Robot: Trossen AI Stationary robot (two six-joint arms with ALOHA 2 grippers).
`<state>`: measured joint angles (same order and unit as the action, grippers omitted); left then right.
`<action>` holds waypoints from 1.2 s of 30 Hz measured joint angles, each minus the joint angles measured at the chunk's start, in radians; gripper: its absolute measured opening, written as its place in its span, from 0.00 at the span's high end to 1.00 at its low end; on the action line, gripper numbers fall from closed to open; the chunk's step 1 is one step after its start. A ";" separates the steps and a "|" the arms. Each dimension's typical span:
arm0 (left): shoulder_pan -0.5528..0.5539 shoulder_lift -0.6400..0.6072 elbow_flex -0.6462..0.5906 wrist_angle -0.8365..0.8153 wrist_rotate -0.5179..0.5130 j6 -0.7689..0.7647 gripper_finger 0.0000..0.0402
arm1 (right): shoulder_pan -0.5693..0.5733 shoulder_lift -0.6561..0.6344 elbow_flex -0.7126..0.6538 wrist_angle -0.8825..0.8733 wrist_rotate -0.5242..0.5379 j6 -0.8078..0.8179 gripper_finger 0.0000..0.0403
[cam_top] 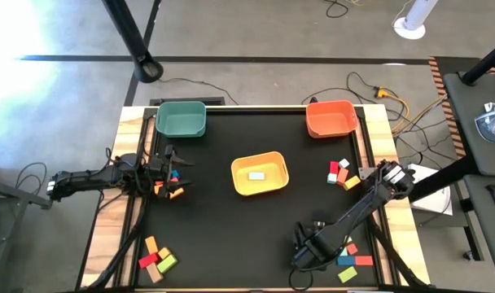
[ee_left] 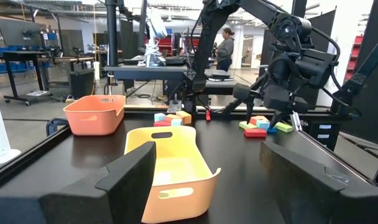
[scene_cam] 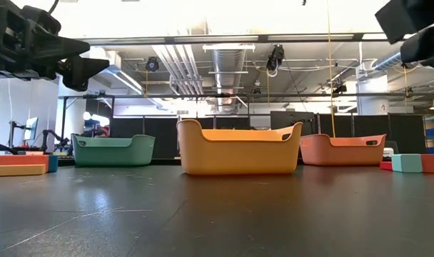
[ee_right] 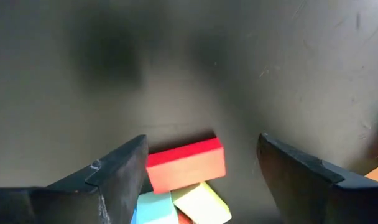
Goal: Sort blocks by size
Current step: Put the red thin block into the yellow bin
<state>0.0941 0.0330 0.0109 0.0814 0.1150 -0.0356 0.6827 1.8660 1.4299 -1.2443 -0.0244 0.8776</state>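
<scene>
High view: right gripper (cam_top: 313, 252), fingers spread, hovers at five o'clock over a red block (ee_right: 186, 165); left gripper (cam_top: 173, 172) spread at nine o'clock. Three bins: green (cam_top: 181, 119), yellow (cam_top: 260, 174), orange (cam_top: 330, 119).

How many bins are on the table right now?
3: a green bin at the far left corner, an orange bin at the far right corner, and a yellow bin in the middle.

Right claw (ee_right: 201, 180) hides part of blue block (ee_right: 153, 208).
</scene>
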 joint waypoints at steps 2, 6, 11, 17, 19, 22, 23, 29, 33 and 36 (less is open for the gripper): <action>0.000 0.000 0.000 0.000 0.000 0.000 0.32 | 0.004 0.000 -0.012 0.000 -0.024 0.001 0.27; 0.000 0.000 0.000 0.000 0.000 0.000 0.32 | 0.011 0.000 -0.044 0.000 -0.054 0.001 0.26; 0.000 0.000 0.000 0.000 0.000 0.000 0.32 | 0.011 0.000 -0.053 -0.001 -0.065 -0.004 0.27; 0.000 0.000 0.000 0.000 0.000 0.000 0.32 | 0.021 -0.002 -0.054 -0.004 -0.116 -0.014 0.28; 0.000 0.000 0.000 0.000 0.000 0.000 0.32 | 0.029 -0.002 -0.059 -0.004 -0.118 -0.015 0.26; 0.000 0.000 0.000 0.000 0.000 0.000 0.32 | 0.033 -0.001 -0.068 -0.005 -0.120 -0.023 0.21; 0.000 0.000 0.000 0.000 0.000 0.000 0.32 | 0.033 -0.001 -0.070 -0.005 -0.120 -0.027 0.20; 0.000 0.000 0.000 0.000 0.000 0.000 0.32 | 0.033 -0.001 -0.076 -0.005 -0.118 -0.068 0.13; 0.000 0.000 0.000 0.000 0.000 0.000 0.32 | 0.042 -0.001 -0.118 0.051 -0.118 -0.067 0.14; 0.000 0.000 0.000 0.000 0.000 0.000 0.32 | 0.051 -0.001 -0.152 0.105 -0.118 -0.069 0.13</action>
<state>0.0944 0.0330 0.0109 0.0815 0.1150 -0.0357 0.7337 1.8652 1.2779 -1.1394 -0.1425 0.8084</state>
